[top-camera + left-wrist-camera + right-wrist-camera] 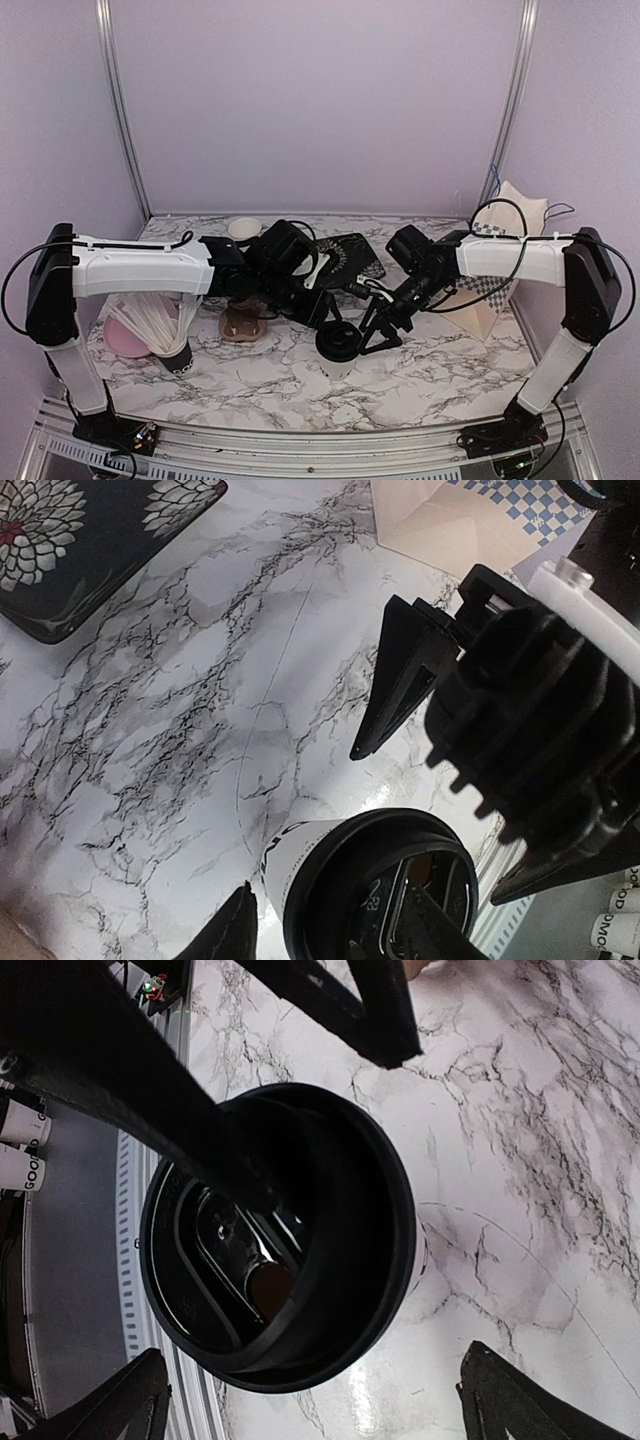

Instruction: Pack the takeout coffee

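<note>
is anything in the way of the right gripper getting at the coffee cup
Yes: the left gripper is at the coffee cup, one finger beyond the lid's rim, one crossing in front of the lid in the right wrist view. The right gripper stands open beside the cup.

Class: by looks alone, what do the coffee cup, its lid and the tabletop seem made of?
The cup: matt white paper, probably, with printed lettering. The lid: glossy black moulded plastic. The tabletop: marble-patterned, shiny; stone or a printed film, cannot tell.
</note>
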`<state>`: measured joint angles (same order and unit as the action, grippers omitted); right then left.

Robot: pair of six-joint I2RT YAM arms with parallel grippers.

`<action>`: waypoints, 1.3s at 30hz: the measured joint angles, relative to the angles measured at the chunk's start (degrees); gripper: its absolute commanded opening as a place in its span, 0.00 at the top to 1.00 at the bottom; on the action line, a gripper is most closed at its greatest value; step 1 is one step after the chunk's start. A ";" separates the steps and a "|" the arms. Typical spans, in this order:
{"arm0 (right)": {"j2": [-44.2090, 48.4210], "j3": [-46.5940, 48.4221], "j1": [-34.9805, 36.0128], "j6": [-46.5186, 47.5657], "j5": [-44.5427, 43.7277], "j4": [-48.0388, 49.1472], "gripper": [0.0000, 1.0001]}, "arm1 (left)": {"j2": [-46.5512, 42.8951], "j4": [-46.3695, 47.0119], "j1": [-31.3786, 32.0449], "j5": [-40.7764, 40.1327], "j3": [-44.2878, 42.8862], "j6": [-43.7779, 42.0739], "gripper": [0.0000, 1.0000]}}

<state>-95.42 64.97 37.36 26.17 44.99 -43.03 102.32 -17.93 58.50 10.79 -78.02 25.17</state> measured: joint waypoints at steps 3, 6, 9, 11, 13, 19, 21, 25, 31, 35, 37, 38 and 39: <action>-0.50 0.11 0.42 0.24 -0.37 0.00 0.02 | 1.22 1.05 0.00 1.20 0.26 0.42 0.56; -0.98 0.37 1.03 0.26 -0.68 0.00 0.02 | 1.27 2.34 0.00 2.03 1.38 1.22 0.59; -1.64 0.72 1.42 0.17 -1.01 0.24 0.02 | 1.25 4.33 0.00 2.47 2.34 2.38 0.63; -2.10 0.85 1.46 -0.02 -1.07 0.44 0.02 | 1.16 5.68 0.00 2.69 3.02 3.15 0.65; -2.23 0.90 1.57 -0.48 -1.03 0.48 0.02 | 1.03 6.82 -0.09 2.67 3.65 4.00 0.67; -2.71 1.55 1.64 -2.25 -2.12 0.48 0.02 | 0.07 9.11 -0.33 2.62 5.53 5.49 0.73; -2.84 1.62 1.57 -3.28 -2.45 0.48 0.02 | -0.22 9.75 -0.44 2.62 6.14 5.70 0.75; -3.67 1.97 1.51 -5.49 -2.64 0.35 0.02 | -0.70 11.02 -0.55 2.08 7.28 5.73 0.75; -4.76 2.84 1.46 -6.93 -2.69 0.35 0.02 | -0.76 11.98 -0.66 0.63 7.93 5.73 0.75; -4.52 3.48 1.49 -7.15 -4.28 0.24 0.02 | -0.76 12.00 -0.70 -0.39 7.93 5.73 0.75; -4.09 3.54 1.49 -7.15 -5.22 0.37 0.02 | -0.76 12.00 -0.79 -0.85 7.93 5.73 0.75; -3.89 3.54 1.49 -7.13 -5.73 0.48 0.02 | -0.76 11.98 -0.81 -1.07 7.91 5.73 0.74; -3.65 3.52 1.49 -7.13 -6.32 0.63 0.02 | -0.76 11.96 -0.81 -1.40 7.91 5.73 0.73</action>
<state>-99.07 68.49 38.85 19.05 38.68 -42.39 101.56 -5.98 57.69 9.39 -70.11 30.89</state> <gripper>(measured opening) 0.981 0.252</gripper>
